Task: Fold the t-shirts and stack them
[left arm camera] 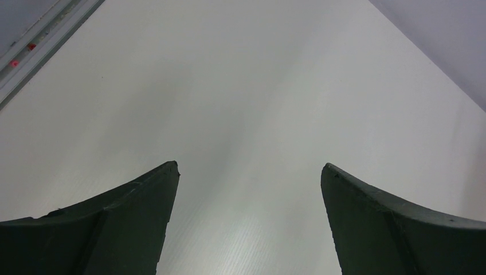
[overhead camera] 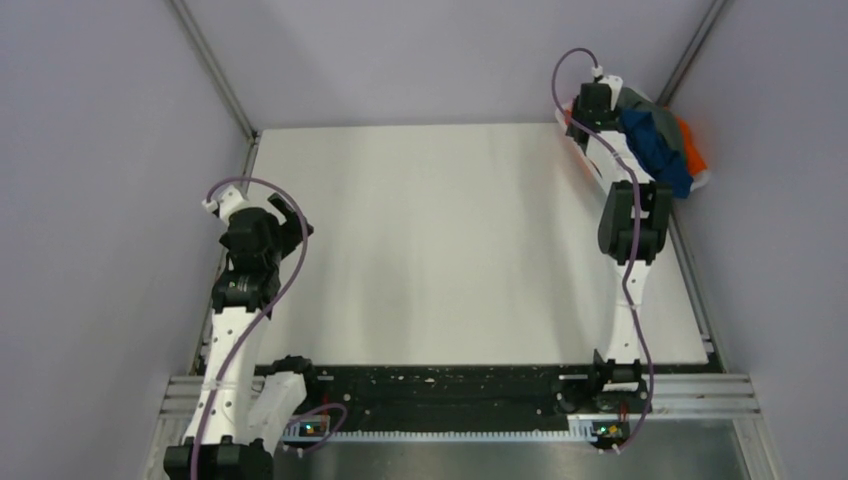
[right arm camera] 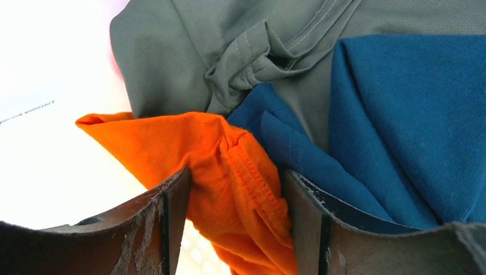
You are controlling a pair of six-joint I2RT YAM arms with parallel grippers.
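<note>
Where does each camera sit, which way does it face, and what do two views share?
Top external: above and behind the bases, looking down on the white table; left arm and right arm show, the right at the white plastic basket far right.
Left wrist: on the left arm, facing the table; left gripper open wide.
Right wrist: on the right arm, close on the orange cloth t-shirt between the right gripper's fingers, blue cloth t-shirt and grey cloth t-shirt behind.
Shared: top and right wrist both show those three shirts.

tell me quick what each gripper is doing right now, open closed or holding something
Left gripper: open, holding nothing.
Right gripper: jaws either side of a fold of the soft orange cloth t-shirt; firm grip cannot be told.
</note>
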